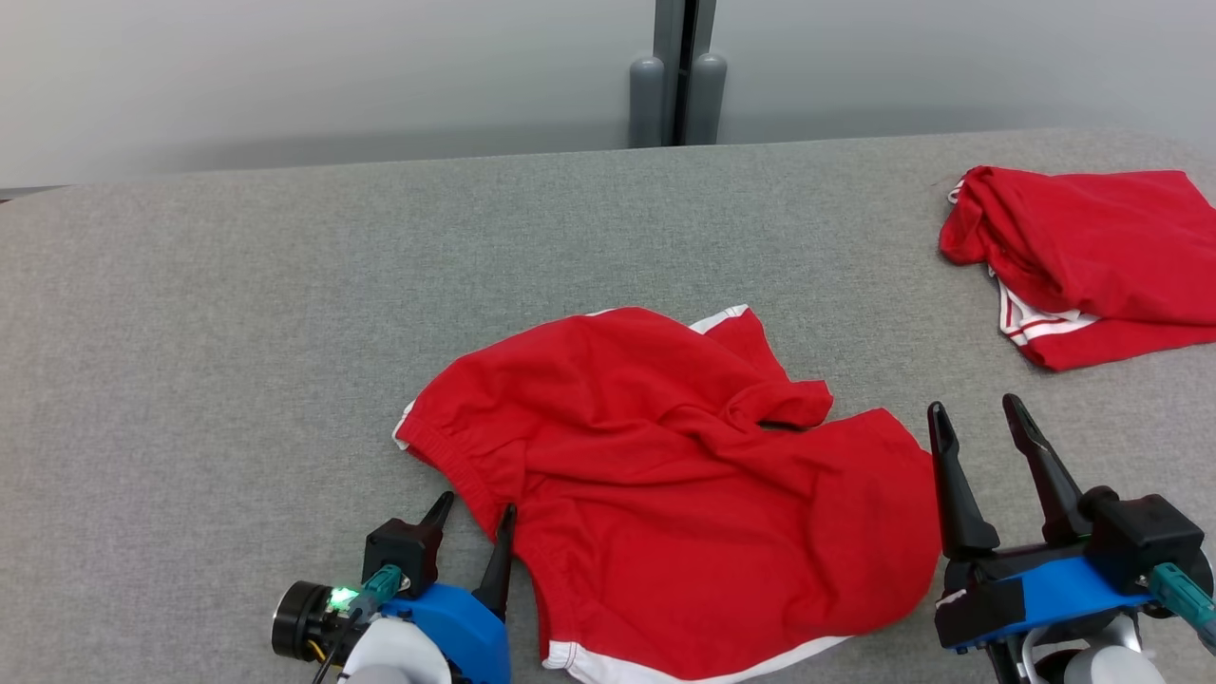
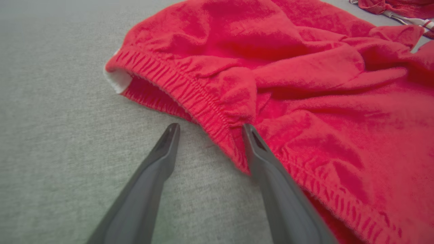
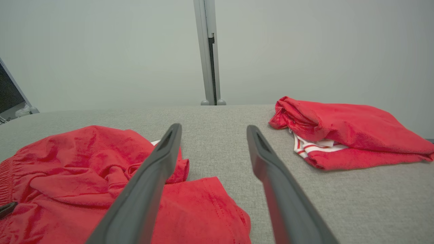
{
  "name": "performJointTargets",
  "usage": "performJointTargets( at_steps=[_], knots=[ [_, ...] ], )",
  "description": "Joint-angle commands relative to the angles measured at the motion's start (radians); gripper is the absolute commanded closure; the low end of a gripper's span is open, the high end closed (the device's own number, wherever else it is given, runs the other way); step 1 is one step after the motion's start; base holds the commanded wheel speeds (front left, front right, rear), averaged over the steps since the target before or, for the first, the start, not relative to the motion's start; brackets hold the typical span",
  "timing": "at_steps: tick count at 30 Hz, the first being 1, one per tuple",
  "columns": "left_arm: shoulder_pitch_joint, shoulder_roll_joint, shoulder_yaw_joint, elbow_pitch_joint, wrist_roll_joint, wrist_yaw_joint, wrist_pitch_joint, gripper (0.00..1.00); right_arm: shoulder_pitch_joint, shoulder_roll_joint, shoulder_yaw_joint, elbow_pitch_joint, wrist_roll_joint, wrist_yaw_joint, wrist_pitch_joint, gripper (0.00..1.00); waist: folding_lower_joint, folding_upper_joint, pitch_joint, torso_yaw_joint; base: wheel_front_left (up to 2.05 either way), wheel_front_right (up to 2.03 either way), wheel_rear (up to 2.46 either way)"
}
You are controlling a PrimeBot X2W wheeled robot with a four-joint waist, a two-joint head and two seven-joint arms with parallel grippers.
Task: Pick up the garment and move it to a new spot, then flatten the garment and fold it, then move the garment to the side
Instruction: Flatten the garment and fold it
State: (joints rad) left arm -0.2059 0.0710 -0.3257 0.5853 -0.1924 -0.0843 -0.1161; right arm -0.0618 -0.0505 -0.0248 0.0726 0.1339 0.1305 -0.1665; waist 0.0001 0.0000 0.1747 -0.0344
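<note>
Garment (image 1: 684, 494) crumpled, long axis running left-right, waistband (image 1: 467, 478) toward left fingers (image 1: 502, 560), spread apart, right fingers (image 1: 955, 484) apart, empty

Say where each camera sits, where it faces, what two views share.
Head view: on the head, facing down at the grey table, red shorts, left gripper and right gripper.
Left wrist view: on the left wrist, along its fingers at the shorts' waistband.
Right wrist view: on the right wrist, past its fingers, low across the table to the wall.
Head and right wrist views share the folded red garment.
</note>
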Motion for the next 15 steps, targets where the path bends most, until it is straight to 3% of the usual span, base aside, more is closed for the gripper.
performJointTargets(
  at_steps=[1,8,9,10,11,15],
  knots=[
    [-0.016,0.004,0.002,0.008,-0.001,0.003,0.002,0.0,-0.014,0.0,0.0,0.003,0.004,0.001,-0.004,0.0,-0.0001,0.0,0.001,-0.002,0.0,0.0,0.0],
    [-0.063,-0.007,-0.026,0.061,-0.028,-0.011,0.015,0.0,-0.022,0.0,0.009,0.018,0.008,0.001,-0.012,0.0,-0.0001,0.0,0.008,-0.008,0.0,0.0,0.0],
    [-0.076,-0.008,-0.032,0.072,-0.031,-0.013,0.019,0.38,-0.022,0.0,0.01,0.019,0.008,0.001,-0.012,0.0,-0.0001,0.0,0.009,-0.008,0.0,0.0,0.0],
    [-0.089,-0.01,-0.035,0.082,-0.036,-0.015,0.022,0.63,-0.023,0.0,0.01,0.021,0.007,0.001,-0.011,0.0,-0.0001,0.0,0.01,-0.008,0.0,0.0,0.0],
    [-0.101,-0.011,-0.036,0.093,-0.042,-0.017,0.023,1.0,-0.026,0.0,0.01,0.022,0.006,0.001,-0.01,0.0,-0.0001,0.0,0.01,-0.008,0.0,0.0,0.0],
    [-0.153,-0.013,-0.046,0.148,-0.058,-0.021,0.024,1.0,-0.032,0.0,0.007,0.021,0.0,0.001,-0.005,0.0,-0.0001,0.0,0.012,-0.008,0.0,0.0,0.0]
  ],
)
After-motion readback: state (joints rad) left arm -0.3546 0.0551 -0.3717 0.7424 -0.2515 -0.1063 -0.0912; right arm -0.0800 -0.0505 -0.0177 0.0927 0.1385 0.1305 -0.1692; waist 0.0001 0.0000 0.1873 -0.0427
